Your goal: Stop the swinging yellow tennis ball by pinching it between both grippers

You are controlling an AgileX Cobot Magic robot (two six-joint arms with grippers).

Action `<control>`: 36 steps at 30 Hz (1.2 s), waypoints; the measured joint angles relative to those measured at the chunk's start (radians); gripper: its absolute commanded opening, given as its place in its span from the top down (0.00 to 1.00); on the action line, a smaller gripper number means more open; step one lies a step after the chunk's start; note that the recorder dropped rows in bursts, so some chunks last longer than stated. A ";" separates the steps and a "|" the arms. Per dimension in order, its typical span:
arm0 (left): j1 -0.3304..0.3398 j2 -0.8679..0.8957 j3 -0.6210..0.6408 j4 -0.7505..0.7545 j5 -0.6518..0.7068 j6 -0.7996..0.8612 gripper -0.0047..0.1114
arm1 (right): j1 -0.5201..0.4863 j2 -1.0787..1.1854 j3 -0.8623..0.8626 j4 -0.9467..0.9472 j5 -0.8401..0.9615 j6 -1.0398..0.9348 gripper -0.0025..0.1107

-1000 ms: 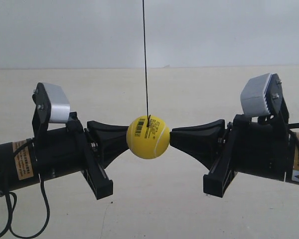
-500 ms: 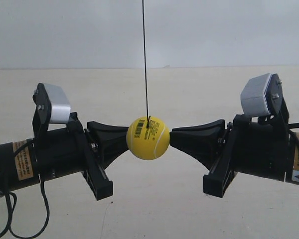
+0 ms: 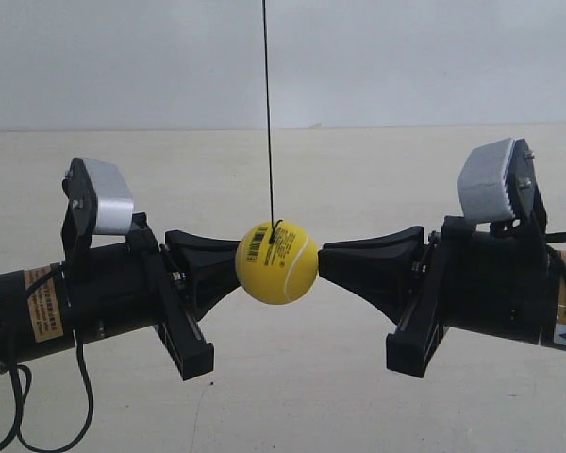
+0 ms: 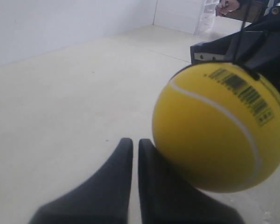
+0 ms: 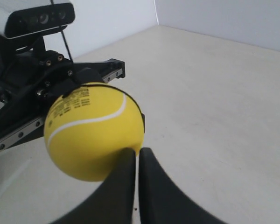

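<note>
The yellow tennis ball (image 3: 276, 262) hangs on a thin dark string (image 3: 267, 113), its barcode facing up and front. The pointed tip of the gripper at the exterior view's left (image 3: 234, 264) touches one side of the ball. From the opposite side, the gripper at the exterior view's right (image 3: 323, 262) presses its tip against it. In the left wrist view my left gripper (image 4: 136, 142) is shut, and the ball (image 4: 219, 126) rests against one finger's tip. My right gripper (image 5: 137, 151) is shut too, with the ball (image 5: 93, 130) against its tip.
A pale floor (image 3: 292, 396) lies below, with a plain wall (image 3: 406, 57) behind. A black cable (image 3: 19, 415) loops under the arm at the exterior view's left. The opposite arm's body (image 5: 23, 88) fills the space behind the ball in the right wrist view.
The ball has shifted slightly toward the exterior view's left and the string now leans a little. The gripper at the exterior view's right followed it by a few pixels.
</note>
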 measured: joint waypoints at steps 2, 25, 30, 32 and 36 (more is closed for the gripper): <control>0.000 0.000 0.000 0.000 0.000 0.000 0.92 | 0.000 0.000 0.000 0.000 -0.002 0.000 0.98; 0.000 0.000 0.000 0.000 0.069 0.005 0.92 | 0.000 0.000 0.000 0.000 -0.005 0.000 0.98; 0.000 0.000 0.000 0.000 0.075 0.006 0.92 | 0.000 0.000 0.000 0.000 -0.005 0.000 0.98; 0.000 0.000 0.000 0.000 0.079 0.006 0.92 | 0.000 0.000 0.000 0.000 -0.003 0.000 0.98; 0.000 0.000 0.000 0.000 0.114 0.006 0.92 | 0.000 0.000 0.000 0.000 0.014 0.000 0.98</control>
